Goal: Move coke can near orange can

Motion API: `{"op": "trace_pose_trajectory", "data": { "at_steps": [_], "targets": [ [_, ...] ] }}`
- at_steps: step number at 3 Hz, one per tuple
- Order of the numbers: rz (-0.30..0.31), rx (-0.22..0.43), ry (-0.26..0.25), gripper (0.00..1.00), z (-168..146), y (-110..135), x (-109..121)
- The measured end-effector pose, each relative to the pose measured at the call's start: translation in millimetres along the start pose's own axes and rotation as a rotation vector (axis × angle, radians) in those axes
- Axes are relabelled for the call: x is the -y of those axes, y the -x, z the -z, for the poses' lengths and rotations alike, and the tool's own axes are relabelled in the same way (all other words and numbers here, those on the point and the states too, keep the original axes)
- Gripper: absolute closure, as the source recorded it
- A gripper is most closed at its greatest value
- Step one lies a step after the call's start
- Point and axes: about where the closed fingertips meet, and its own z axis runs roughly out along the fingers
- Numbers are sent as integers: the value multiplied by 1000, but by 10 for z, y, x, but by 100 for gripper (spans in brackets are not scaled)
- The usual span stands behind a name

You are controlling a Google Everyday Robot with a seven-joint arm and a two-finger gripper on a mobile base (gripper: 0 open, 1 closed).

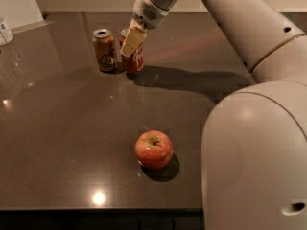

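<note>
Spanning most of the view, the dark, glossy tabletop (62, 128) carried everything in play, and the robot's bulky white arm (230, 8) reached in from the right across its far part, throwing a long shadow along the surface. An apple (153, 150) sat alone toward the near edge, well apart from the cans. At the far side the orange can (105, 49) stood upright, and the coke can (136, 61) stood just beside it on its right, so close that any gap between them was hard to make out. The end effector (131, 51) came down on the coke can from above and to the right, closed around its upper part: one pale finger lay slanted across the can's front, while its partner was hidden behind it. Whether the can's base rested fully on the tabletop could not be told. The chief risk appeared to be the tight spacing: any further push leftward would likely knock the coke can into the orange can and shove or topple it, and a release made with the can tilted or slightly raised could leave it rocking or tipping over. A finger dragging on the way out could also pull it back. The coke can sat within the end effector's grip, its lower red body showing beneath the front finger.
</note>
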Motion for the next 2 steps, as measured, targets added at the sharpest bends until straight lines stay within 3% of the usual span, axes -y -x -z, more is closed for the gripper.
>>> {"op": "trace_pose_trajectory", "data": {
  "at_steps": [2],
  "targets": [
    [12, -25, 16, 37, -159, 22, -5]
  ]
}}
